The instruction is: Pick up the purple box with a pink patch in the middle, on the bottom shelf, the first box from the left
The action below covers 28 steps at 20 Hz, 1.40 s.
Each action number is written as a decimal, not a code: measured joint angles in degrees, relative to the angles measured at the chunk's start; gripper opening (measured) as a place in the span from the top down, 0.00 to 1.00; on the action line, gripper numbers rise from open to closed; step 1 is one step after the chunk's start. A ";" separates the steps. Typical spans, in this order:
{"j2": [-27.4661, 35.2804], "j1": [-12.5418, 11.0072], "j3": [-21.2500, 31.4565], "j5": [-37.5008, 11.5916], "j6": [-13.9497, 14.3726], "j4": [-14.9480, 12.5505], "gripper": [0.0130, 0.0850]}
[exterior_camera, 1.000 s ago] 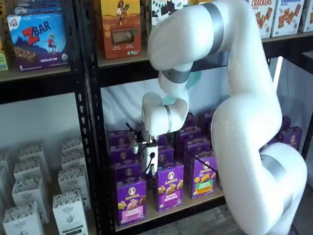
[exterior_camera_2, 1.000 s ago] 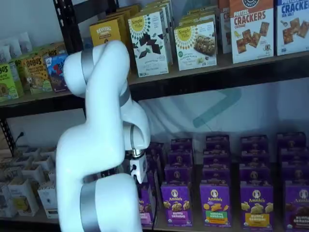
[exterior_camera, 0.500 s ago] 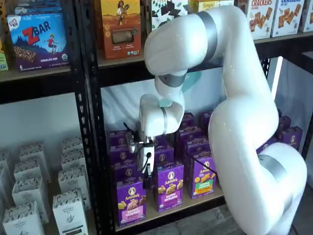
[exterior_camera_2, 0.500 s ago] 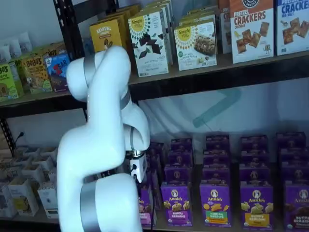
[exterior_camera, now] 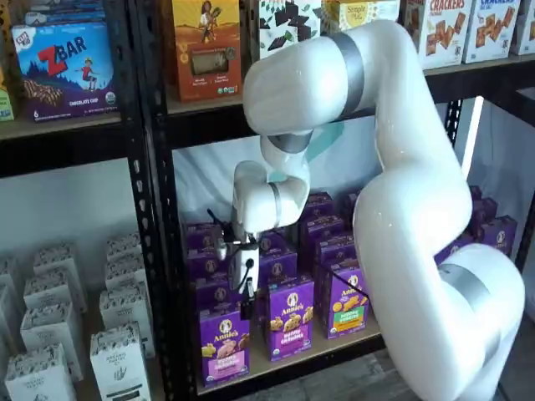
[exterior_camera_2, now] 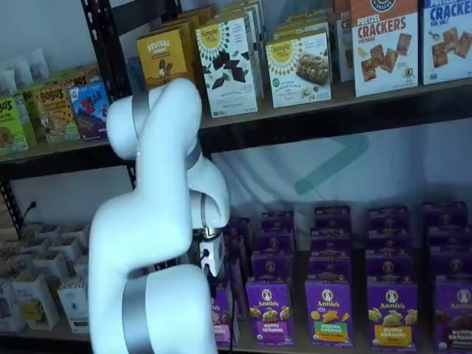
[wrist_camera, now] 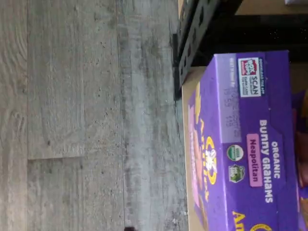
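The purple box (exterior_camera: pixel 224 342) stands upright at the front of the bottom shelf (exterior_camera: pixel 288 361), just beside the black upright (exterior_camera: pixel 164 251) that bounds this bay; the wrist view shows its top panel (wrist_camera: pixel 250 139) close below the camera. The gripper (exterior_camera: pixel 246 307) hangs off to the front right of the box, apart from it, its fingers seen only as a dark tip. The jaws stand fully spread and hold nothing. Judgement: the step in hand is the descent. To do it well, get the fingers straddling the carton's top, clear of the upright and of the neighbouring purple carton (exterior_camera: pixel 291 317), and close only once both fingers flank the sides.
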 joint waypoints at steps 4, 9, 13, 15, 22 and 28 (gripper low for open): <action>1.69 -0.07 -2.20 0.75 0.45 -0.50 0.00; 4.15 0.07 -4.88 1.08 1.77 -1.80 0.00; 6.43 0.37 -7.03 1.02 2.23 -2.00 0.00; 7.54 0.49 -8.05 1.05 2.40 -2.07 0.00; 10.59 0.91 -10.11 0.35 4.88 -4.43 0.00; 12.93 1.65 -11.28 -1.07 5.50 -4.40 0.00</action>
